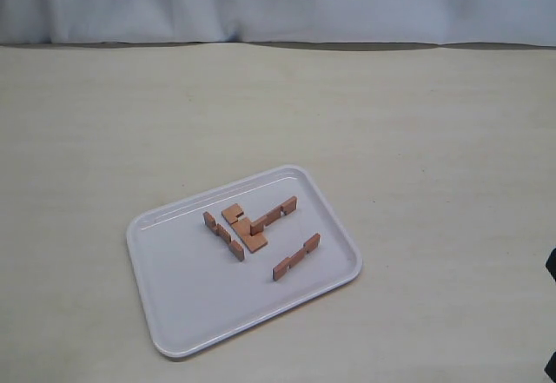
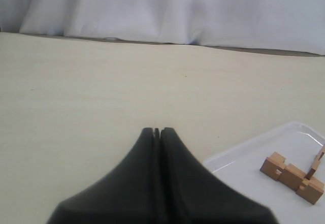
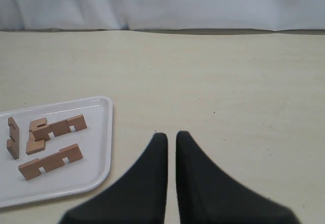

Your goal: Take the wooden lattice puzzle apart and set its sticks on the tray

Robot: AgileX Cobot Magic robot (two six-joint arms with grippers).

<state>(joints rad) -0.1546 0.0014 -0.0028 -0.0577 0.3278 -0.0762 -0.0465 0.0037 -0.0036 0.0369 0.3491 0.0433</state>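
The lattice puzzle is apart: its four light-brown notched sticks lie loose on the white tray (image 1: 191,296). One stick (image 1: 223,234) is at the left, one (image 1: 246,231) lies flat in the middle, one (image 1: 274,215) leans across it, and one (image 1: 295,257) lies apart toward the tray's right side. My left gripper (image 2: 157,130) is shut and empty over bare table, beside the tray's corner (image 2: 244,158). My right gripper (image 3: 171,135) shows only a thin slit between its fingers, holds nothing, and hovers off the tray's edge (image 3: 105,148).
The tray sits on a pale beige tabletop (image 1: 391,122). A white cloth backdrop (image 1: 278,1) hangs along the far edge. A dark bit of arm (image 1: 551,266) shows at the right border of the exterior view.
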